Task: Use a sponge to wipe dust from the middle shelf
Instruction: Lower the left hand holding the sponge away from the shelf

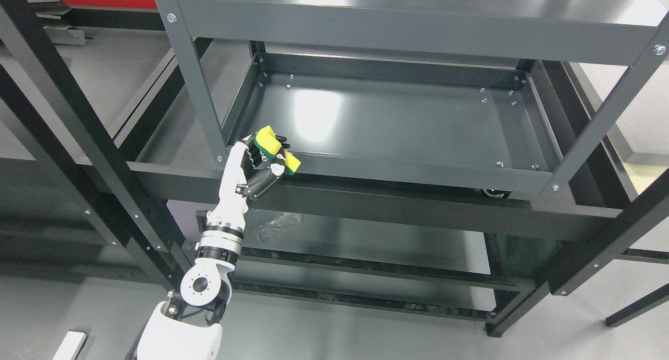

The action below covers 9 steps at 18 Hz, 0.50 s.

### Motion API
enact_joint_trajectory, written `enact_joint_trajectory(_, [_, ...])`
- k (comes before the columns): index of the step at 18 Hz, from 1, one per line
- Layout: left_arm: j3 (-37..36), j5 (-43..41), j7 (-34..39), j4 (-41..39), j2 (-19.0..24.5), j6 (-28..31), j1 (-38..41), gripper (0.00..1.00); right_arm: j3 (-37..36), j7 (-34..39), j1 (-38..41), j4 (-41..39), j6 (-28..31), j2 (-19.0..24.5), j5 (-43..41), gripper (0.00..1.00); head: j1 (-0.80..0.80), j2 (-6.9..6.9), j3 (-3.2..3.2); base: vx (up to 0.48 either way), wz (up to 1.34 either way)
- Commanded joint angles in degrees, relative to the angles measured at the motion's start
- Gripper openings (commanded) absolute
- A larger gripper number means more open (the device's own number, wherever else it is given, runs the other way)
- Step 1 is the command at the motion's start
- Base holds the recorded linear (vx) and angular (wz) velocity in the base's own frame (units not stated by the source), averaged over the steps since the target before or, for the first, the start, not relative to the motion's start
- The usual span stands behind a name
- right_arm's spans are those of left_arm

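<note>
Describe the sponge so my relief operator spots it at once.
Find the dark grey metal rack, then the front lip of its middle shelf, left end. There the left hand grips the sponge, yellow with a green layer, the only bright thing on the rack.

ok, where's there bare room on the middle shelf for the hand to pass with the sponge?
The middle shelf is bare almost everywhere: from the back rim to the front lip and across to the right rim, nothing sits on it. The only tight spot is the front left corner, where the left hand holds the sponge by the upright post.
</note>
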Motion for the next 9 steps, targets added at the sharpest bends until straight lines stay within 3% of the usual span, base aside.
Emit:
enact_joint_trajectory(1, [4.53,0.67,0.07,-10.53,-0.86,-1.42,2.83,0.01,0.00,-0.01,0.00,-1.00,4.18,-1.00,0.00,1.00,0.00,0.00,0.00,0.000,0.00])
enact_joint_trajectory(9, [5.41,0.67,0.07,-11.67,-0.86,-3.09,8.11,0.01,0.00,-0.01,0.00,-1.00,4.18,-1.00,0.00,1.00,0.00,0.00,0.00,0.000,0.00])
